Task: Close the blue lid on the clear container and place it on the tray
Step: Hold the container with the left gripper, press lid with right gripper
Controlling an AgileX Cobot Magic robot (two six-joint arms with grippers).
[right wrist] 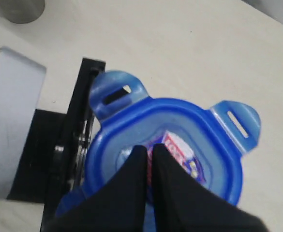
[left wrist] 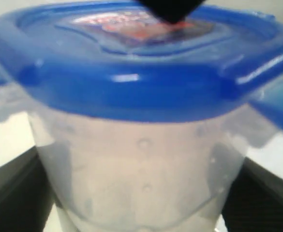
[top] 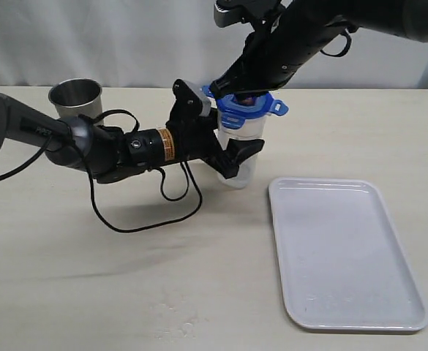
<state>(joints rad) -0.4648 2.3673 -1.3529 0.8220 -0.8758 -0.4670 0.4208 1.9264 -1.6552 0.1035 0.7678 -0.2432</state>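
Note:
The clear container (top: 252, 133) stands upright on the table left of the tray (top: 345, 248). The blue lid (top: 244, 111) sits on its rim with its flaps sticking outward. My left gripper (top: 224, 128) reaches in from the left, and its fingers (left wrist: 15, 188) press against both sides of the container (left wrist: 141, 169) below the lid (left wrist: 141, 77). My right gripper (right wrist: 150, 147) comes down from above, shut, with its tips on the red-and-white label in the middle of the lid (right wrist: 214, 140).
A steel cup (top: 75, 96) stands at the back left. The left arm's black cable (top: 148, 216) loops over the table in front of that arm. The white tray lies flat at the right front with nothing on it.

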